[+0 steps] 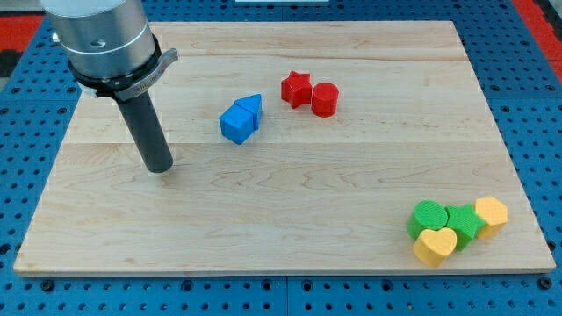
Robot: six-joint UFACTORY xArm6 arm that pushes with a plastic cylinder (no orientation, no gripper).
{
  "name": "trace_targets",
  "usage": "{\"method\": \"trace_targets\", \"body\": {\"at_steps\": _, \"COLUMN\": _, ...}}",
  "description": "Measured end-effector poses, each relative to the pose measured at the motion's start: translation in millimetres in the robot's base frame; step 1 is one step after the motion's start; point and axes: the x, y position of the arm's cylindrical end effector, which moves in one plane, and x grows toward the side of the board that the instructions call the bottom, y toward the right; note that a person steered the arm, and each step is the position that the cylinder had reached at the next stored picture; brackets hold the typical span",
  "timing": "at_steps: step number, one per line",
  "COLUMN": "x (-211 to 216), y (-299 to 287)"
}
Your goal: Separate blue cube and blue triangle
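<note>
While the rod stands upright on the wood, this is how it all lies:

Tip: my tip rests on the board at the view's left, well apart from the blue pair and a little lower in the view; it touches no block.
Rod: smooth, dark, round, hanging from a brushed metal collar at the view's top left; it has no jaws to be apart or together, just a blunt end.
Board: pale wood with long grain lines, lying on a blue perforated base.
Blue cube: matte, sharp-edged, left of the board's middle, towards the view's top.
Blue triangle: a wedge, pressed against the cube's upper right side, touching it.
Red star: pointed and chunky, to the right of the blue pair, near but apart from it.
Red cylinder: round and stubby, touching the star's right side.
Far cluster: at the view's bottom right, a green round block, a second green block whose shape I cannot make out, a yellow heart and a yellow hexagon, all packed together.
</note>
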Motion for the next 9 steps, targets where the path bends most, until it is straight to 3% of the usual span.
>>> {"method": "trace_targets", "body": {"at_steps": 2, "x": -38.4, "y": 6.0}}
{"method": "trace_targets", "body": {"at_steps": 4, "x": -41.2, "y": 17.2}}
{"method": "trace_targets", "body": {"at_steps": 9, "x": -91.0, "y": 133.5}}
